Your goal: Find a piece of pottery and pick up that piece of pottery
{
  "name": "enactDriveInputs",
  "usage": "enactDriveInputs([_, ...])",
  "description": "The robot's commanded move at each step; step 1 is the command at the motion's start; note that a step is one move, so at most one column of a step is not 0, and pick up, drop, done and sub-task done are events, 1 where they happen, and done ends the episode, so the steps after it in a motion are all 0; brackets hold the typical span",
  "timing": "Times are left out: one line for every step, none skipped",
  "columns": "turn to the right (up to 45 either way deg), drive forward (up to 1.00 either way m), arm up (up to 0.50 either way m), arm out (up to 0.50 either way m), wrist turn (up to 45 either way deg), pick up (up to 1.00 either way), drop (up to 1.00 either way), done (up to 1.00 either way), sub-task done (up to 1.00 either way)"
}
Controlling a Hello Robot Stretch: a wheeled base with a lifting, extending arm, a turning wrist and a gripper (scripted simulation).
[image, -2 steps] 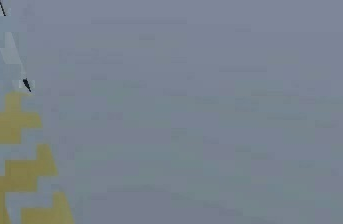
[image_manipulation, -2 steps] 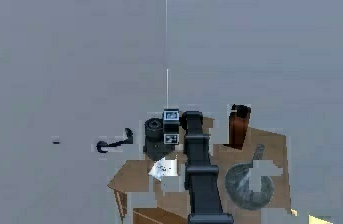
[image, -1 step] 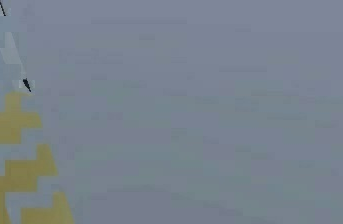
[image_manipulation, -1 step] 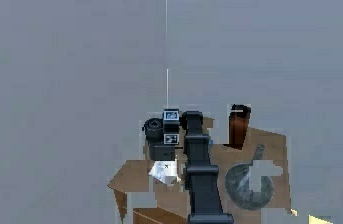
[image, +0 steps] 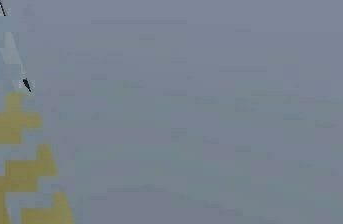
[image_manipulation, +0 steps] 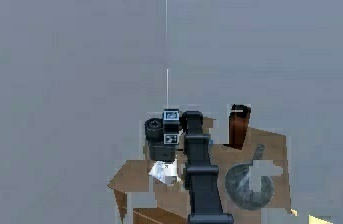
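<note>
On a brown tabletop point(image_manipulation: 269, 150) in the arm side view stands a tall dark red-brown vessel point(image_manipulation: 238, 126), upright near the table's far edge. In front of it lies a grey bowl-like shape point(image_manipulation: 249, 183) with a thin grey handle sticking out. The dark arm point(image_manipulation: 201, 175) rises over the table. At its far end are two white marked squares point(image_manipulation: 171, 128), and the gripper point(image_manipulation: 152, 131) sits left of them as a dark block. The vessel is to the right of the arm. I cannot tell whether the gripper holds anything.
A small white object point(image_manipulation: 162, 172) lies on the table left of the arm. A plain grey wall point(image_manipulation: 69, 80) stands behind the table. In the forward view, the grey wall point(image: 199, 110) is close ahead, with a yellow patch point(image: 14, 165) at the lower left.
</note>
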Motion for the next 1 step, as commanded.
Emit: enactDriveInputs([0.0, 0.0, -0.3, 0.0, 0.0, 0.0, 0.0, 0.0, 0.0])
